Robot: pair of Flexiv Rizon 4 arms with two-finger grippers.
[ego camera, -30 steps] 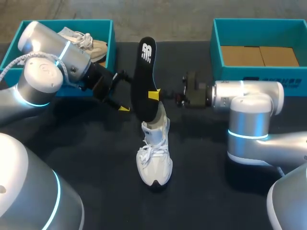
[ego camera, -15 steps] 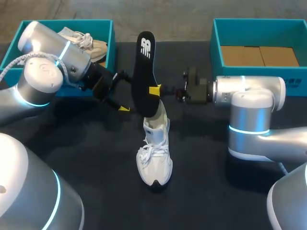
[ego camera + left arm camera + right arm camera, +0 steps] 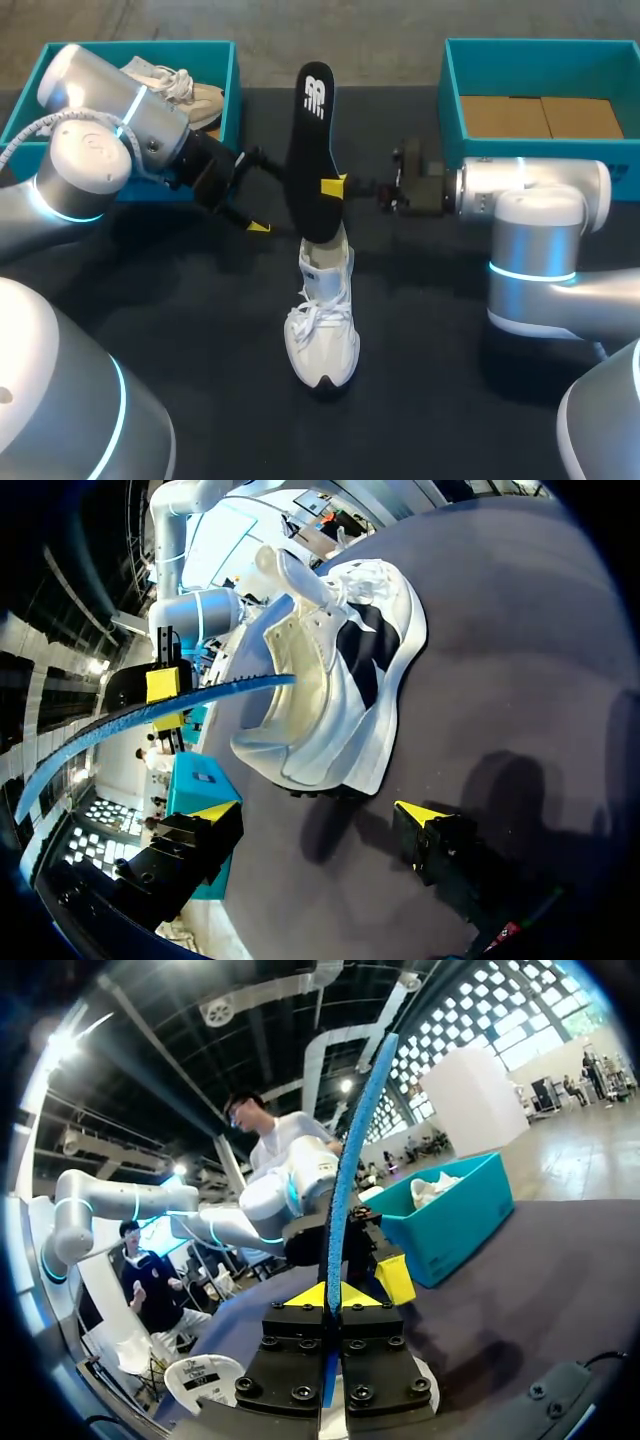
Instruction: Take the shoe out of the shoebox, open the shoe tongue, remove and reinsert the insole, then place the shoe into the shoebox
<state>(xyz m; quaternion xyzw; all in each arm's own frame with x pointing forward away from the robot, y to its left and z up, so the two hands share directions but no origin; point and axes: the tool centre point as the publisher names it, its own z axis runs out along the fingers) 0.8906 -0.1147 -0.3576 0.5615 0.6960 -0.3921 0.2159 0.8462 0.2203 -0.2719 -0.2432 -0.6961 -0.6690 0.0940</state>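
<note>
Right gripper (image 3: 335,187): clamped on the insole (image 3: 312,150) at about mid-length. In the right wrist view the insole's blue edge runs between both yellow tips.
Left gripper (image 3: 258,192): fingers spread wide, holding nothing. It hangs near the shoe's heel on the side toward the table's left edge, touching neither shoe nor insole.
Insole: nearly upright, printed end high toward the far edge, lower end at the shoe's collar. Whether the tip sits inside the opening cannot be told.
Shoe (image 3: 322,320): upright on its sole at the table's middle, toe toward the near edge, opening spread wide in the left wrist view. Nothing holds it.
Left shoebox (image 3: 234,95): far left corner, holds a second shoe (image 3: 180,85).
Right shoebox (image 3: 470,150): far right corner, only a cardboard liner (image 3: 540,115) shows inside.
Change: over the last second the right gripper has drawn back toward the right edge. The insole has travelled with it, shifting toward the right and far edges. The left arm and the shoe have stayed put.
Task status: judged, insole removal is complete; reinsertion and boxing remain.
Caution: the unheld shoe may tip or slide during reinsertion, so steadying the heel with the left gripper is advisable.
</note>
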